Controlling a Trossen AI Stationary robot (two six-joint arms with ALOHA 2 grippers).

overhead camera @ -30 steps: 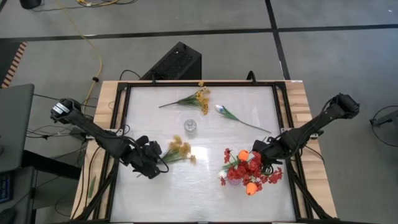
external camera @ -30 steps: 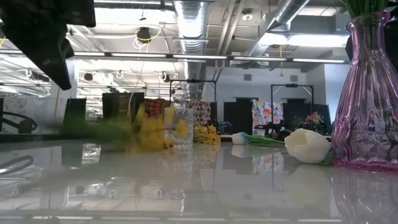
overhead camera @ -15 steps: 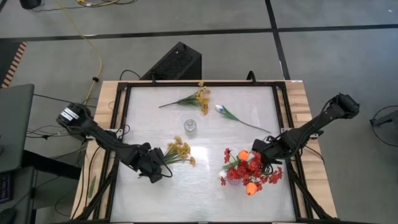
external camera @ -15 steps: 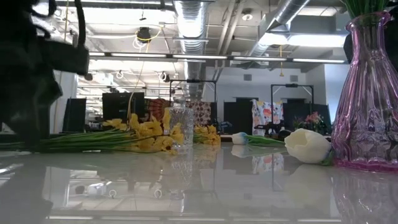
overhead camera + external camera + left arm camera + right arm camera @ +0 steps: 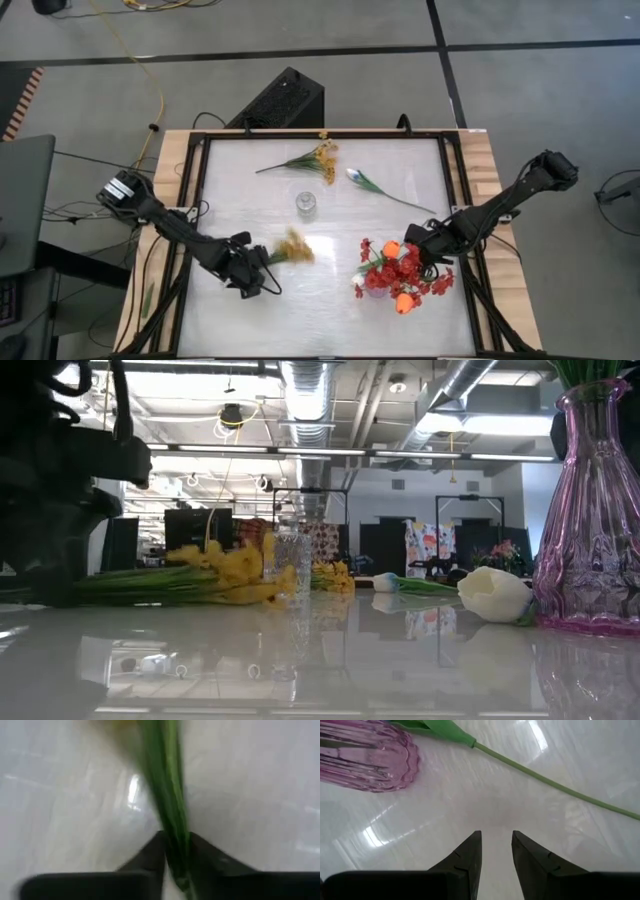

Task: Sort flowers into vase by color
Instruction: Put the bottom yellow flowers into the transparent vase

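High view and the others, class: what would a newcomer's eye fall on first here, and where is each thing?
First, the pink glass vase near the table's front right, crowded with red and orange flowers. Next, the left gripper at front left, shut on the green stems of a yellow spray. The right gripper waits beside the vase, jaws apart and empty.

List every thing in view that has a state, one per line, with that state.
Left pincer: shut on the yellow spray's stem.
Right pincer: open, empty, beside the pink vase.
Yellow spray: stem gripped, blossoms blurred.
Second yellow spray: lying flat at the far side.
White tulip: lying flat.
Pink vase: upright, holding red and orange flowers.
Clear glass vase: upright, empty.
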